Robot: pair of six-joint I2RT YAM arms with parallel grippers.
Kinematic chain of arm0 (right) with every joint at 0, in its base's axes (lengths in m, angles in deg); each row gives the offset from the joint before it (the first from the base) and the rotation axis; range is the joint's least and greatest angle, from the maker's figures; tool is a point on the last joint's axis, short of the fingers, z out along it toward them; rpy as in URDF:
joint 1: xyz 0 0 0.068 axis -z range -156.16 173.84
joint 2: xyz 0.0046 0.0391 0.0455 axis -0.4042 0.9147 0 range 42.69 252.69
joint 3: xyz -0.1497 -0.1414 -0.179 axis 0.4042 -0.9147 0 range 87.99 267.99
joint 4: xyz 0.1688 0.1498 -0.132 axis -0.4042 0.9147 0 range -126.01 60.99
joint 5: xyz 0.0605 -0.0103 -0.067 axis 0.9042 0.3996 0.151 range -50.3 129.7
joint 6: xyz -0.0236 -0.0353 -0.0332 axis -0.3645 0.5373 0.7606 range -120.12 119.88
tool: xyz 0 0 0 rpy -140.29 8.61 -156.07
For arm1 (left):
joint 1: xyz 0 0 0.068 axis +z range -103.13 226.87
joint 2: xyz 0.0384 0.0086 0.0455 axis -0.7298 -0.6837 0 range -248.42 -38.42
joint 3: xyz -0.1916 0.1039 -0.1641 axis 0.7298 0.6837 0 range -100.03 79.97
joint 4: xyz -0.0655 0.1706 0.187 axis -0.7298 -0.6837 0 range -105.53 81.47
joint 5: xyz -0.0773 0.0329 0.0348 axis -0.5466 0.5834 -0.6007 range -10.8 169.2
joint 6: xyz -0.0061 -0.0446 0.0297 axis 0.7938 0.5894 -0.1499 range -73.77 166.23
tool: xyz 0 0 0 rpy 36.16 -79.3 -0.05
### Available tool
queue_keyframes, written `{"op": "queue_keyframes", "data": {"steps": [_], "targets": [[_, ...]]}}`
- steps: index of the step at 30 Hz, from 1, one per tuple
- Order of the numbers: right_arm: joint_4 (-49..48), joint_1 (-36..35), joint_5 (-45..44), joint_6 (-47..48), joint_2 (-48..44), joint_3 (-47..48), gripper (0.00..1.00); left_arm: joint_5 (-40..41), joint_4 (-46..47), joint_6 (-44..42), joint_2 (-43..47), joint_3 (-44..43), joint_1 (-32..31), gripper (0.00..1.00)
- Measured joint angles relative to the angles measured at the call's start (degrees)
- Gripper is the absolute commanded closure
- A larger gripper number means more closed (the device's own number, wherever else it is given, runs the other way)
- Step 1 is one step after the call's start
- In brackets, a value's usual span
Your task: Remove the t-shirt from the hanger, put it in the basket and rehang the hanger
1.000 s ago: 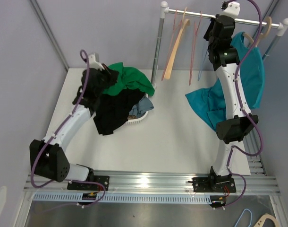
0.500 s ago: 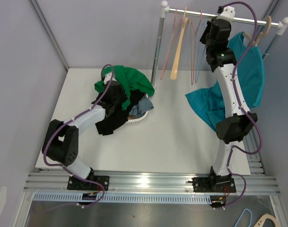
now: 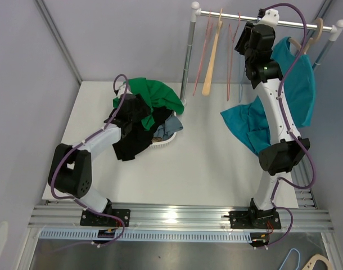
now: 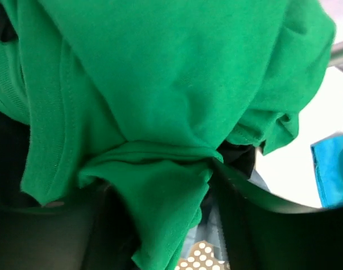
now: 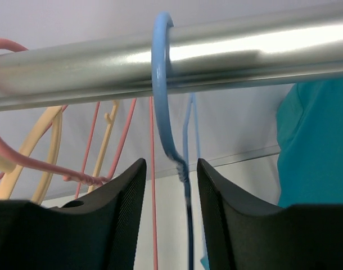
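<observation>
A teal t-shirt (image 3: 298, 93) hangs on a wooden hanger (image 3: 310, 37) at the right end of the rail (image 3: 292, 24). My right gripper (image 3: 246, 38) is up at the rail, left of that shirt. In the right wrist view it (image 5: 170, 209) stands open, with the neck of an empty blue hanger (image 5: 162, 84) between its fingers and a gap on each side. My left gripper (image 4: 160, 228) is open over the clothes pile, and a fold of a green t-shirt (image 4: 160, 84) lies loose between its fingers. In the top view that gripper (image 3: 139, 110) is mostly in plain sight on the pile.
A white basket (image 3: 167, 142) at the back left holds the green t-shirt (image 3: 154, 93), a black garment (image 3: 133, 140) and a grey-blue one (image 3: 171, 124). Pink hangers (image 3: 207, 45) and a bare wooden hanger (image 3: 212, 62) hang near the rack's left post (image 3: 187, 56).
Both grippers have gone from shut to open. The left arm came down onto the basket pile. The right gripper shifted slightly left along the rail, with the blue hanger now loose between its fingers.
</observation>
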Motion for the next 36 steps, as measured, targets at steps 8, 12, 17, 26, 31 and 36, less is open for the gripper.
{"op": "queue_keyframes", "data": {"steps": [8, 12, 17, 26, 31, 36], "targets": [[0.96, -0.04, -0.22, 0.59, -3.96, -1.86, 0.37, 1.25, 1.95, -0.70, 7.52, 3.69, 0.17, 0.08], [2.19, -0.04, -1.16, 0.83, -6.38, -1.86, 0.11, 3.26, 2.38, -0.92, 10.88, 3.91, 0.17, 0.00], [6.08, -0.11, -4.46, 1.03, -11.10, -2.89, 0.05, 4.85, 3.26, -0.94, 15.54, 6.58, 0.17, 0.01], [11.69, 1.86, -8.81, 1.68, -21.81, -6.14, 0.04, 5.68, 3.54, -1.88, 21.05, 8.44, -1.29, 0.01], [15.04, 6.58, -9.16, 1.62, -24.70, -6.49, 0.01, 5.66, 1.27, -4.70, 18.27, 3.43, -1.77, 0.00], [18.32, 10.97, -9.16, 1.64, -25.83, -6.67, 0.02, 4.02, -1.29, -5.88, 12.11, -3.85, -2.25, 0.00]]}}
